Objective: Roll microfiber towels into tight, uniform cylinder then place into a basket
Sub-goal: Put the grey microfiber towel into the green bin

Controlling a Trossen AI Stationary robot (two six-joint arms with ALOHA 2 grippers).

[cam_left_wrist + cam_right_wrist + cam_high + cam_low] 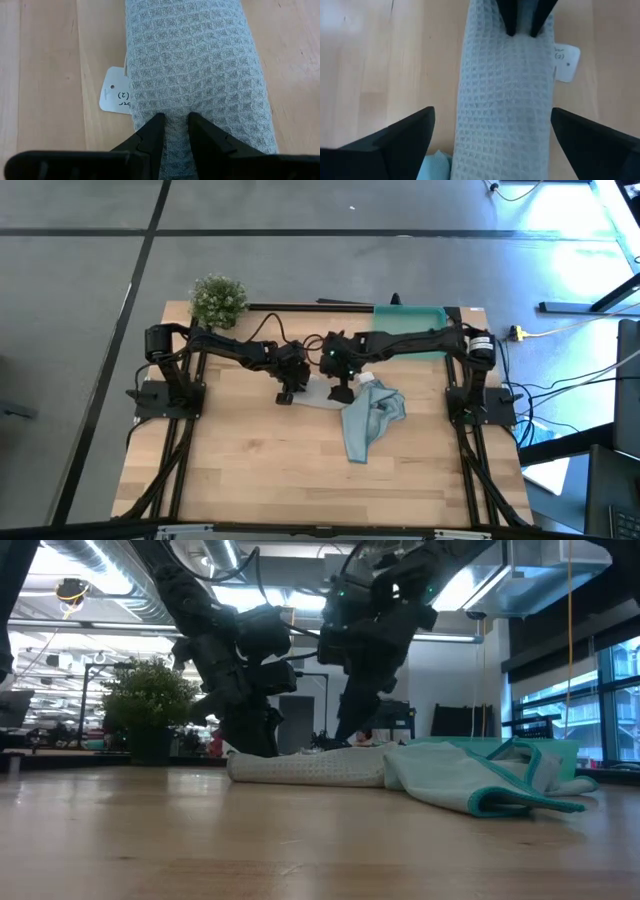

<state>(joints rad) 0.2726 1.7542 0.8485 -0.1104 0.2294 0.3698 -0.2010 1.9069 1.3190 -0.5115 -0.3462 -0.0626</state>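
The rolled grey towel [200, 65] runs past the frame edge; its tag's [116, 92] writing is only partly readable.

A lab or workshop hall — exposed ceiling ducts [110, 595], strip lights, grey taped floor [90, 270], loose cables [570, 395] around the workbench [250, 460].

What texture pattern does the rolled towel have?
The rolled towel has a pale grey waffle-weave grid, clearest in the left wrist view.
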